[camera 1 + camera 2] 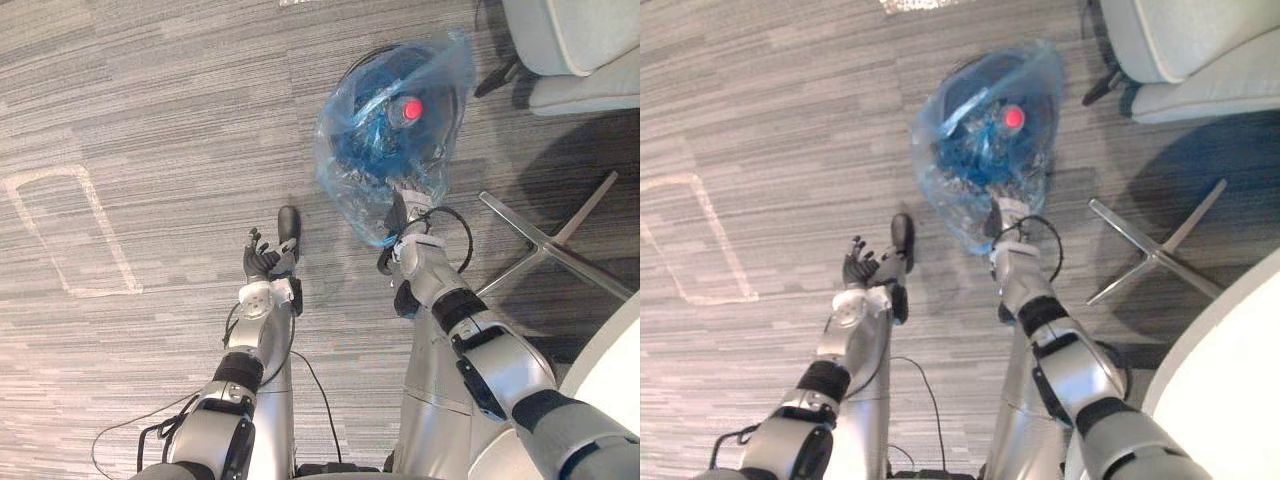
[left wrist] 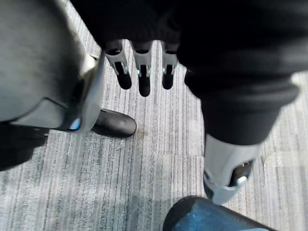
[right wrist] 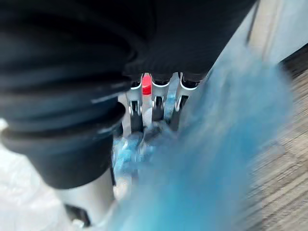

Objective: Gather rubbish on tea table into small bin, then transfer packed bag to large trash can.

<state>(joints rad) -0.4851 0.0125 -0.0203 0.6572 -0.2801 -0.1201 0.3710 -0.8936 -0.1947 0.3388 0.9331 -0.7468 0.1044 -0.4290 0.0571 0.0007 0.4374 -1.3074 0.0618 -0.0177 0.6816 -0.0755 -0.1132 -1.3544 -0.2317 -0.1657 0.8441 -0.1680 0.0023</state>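
Two hands: right hand (image 1: pixel 408 212) fingers closing on blue rubbish bag (image 1: pixel 385 120), wrist view showing red cap (image 3: pixel 146 85) just past them; left hand (image 1: pixel 262 262) fingers (image 2: pixel 143 72) hanging straight, apart.

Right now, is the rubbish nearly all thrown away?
Nearly. The rubbish, with a red-capped bottle, is packed in the blue bag. The right hand is closing on that bag, still in the small dark round bin. Left to do: drop it in the large trash can. The left hand hangs open, empty.
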